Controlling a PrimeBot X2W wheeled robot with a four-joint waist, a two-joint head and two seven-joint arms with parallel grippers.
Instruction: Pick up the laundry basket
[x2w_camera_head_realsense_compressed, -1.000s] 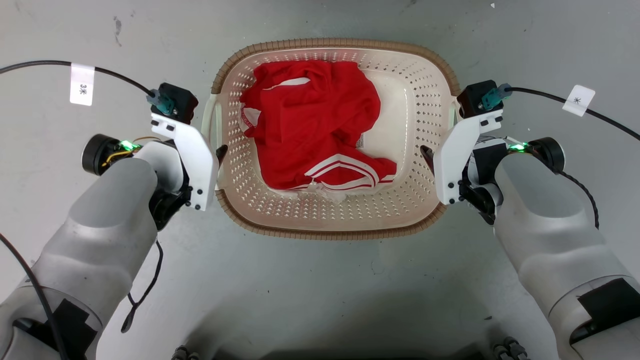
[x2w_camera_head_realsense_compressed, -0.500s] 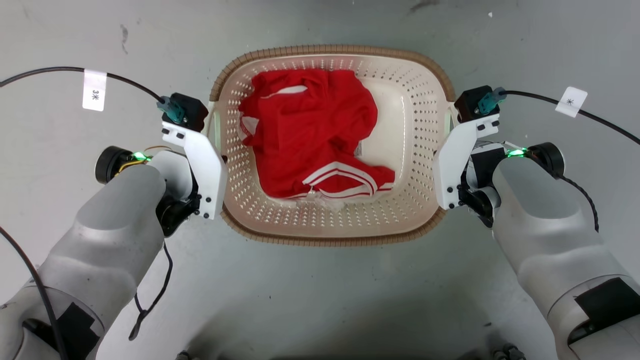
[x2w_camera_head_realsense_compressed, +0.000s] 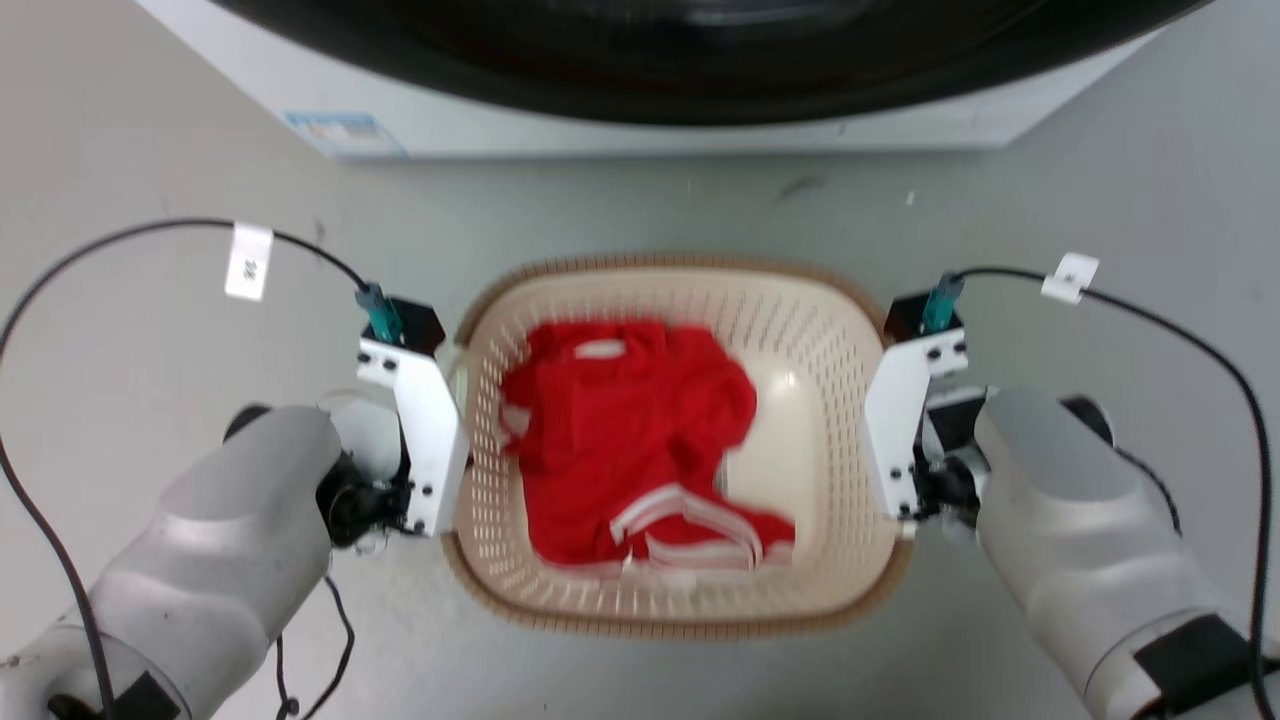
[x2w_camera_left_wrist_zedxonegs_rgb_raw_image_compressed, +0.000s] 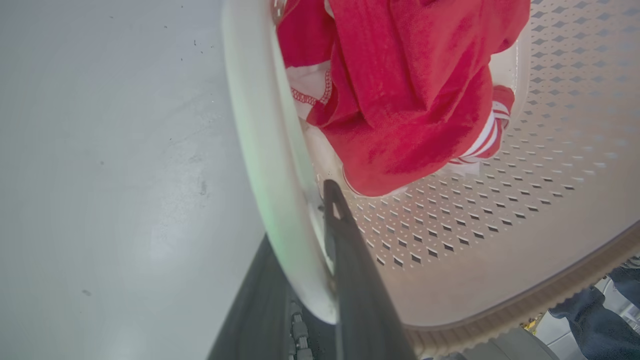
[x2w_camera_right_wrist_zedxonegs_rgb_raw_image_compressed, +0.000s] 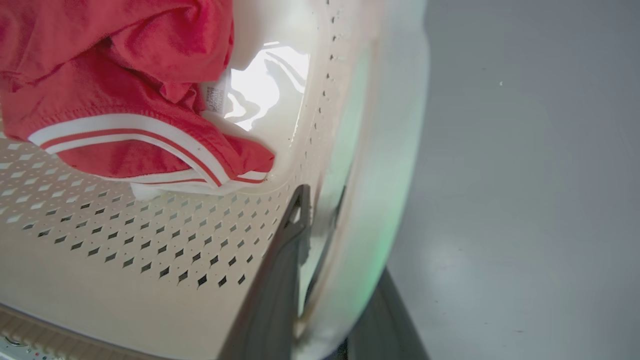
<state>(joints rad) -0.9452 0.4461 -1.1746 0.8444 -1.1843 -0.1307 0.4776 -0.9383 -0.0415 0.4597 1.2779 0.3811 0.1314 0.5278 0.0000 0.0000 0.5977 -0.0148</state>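
Note:
The laundry basket (x2w_camera_head_realsense_compressed: 800, 330) is cream, perforated and brown-rimmed, and sits between my two forearms in the head view. A red garment with white stripes (x2w_camera_head_realsense_compressed: 620, 430) lies inside it. In the left wrist view my left gripper (x2w_camera_left_wrist_zedxonegs_rgb_raw_image_compressed: 300, 220) is shut on the basket's white left handle (x2w_camera_left_wrist_zedxonegs_rgb_raw_image_compressed: 265, 125), with one dark finger inside and one outside. In the right wrist view my right gripper (x2w_camera_right_wrist_zedxonegs_rgb_raw_image_compressed: 345, 235) clamps the white right handle (x2w_camera_right_wrist_zedxonegs_rgb_raw_image_compressed: 380, 150) the same way. In the head view the white wrist mounts (x2w_camera_head_realsense_compressed: 425, 430) hide the fingers.
A white washing machine (x2w_camera_head_realsense_compressed: 640, 110) with a dark round door stands just beyond the basket. Grey floor surrounds the basket. Black tagged cables (x2w_camera_head_realsense_compressed: 150, 235) arc from both wrists. A person's leg in jeans (x2w_camera_left_wrist_zedxonegs_rgb_raw_image_compressed: 600, 310) shows at the lower right of the left wrist view.
The camera has tilted up, bringing the washing machine into view. Both wrists drew in against the basket's sides, and the fingertips seen inside the rim a second ago are now hidden.

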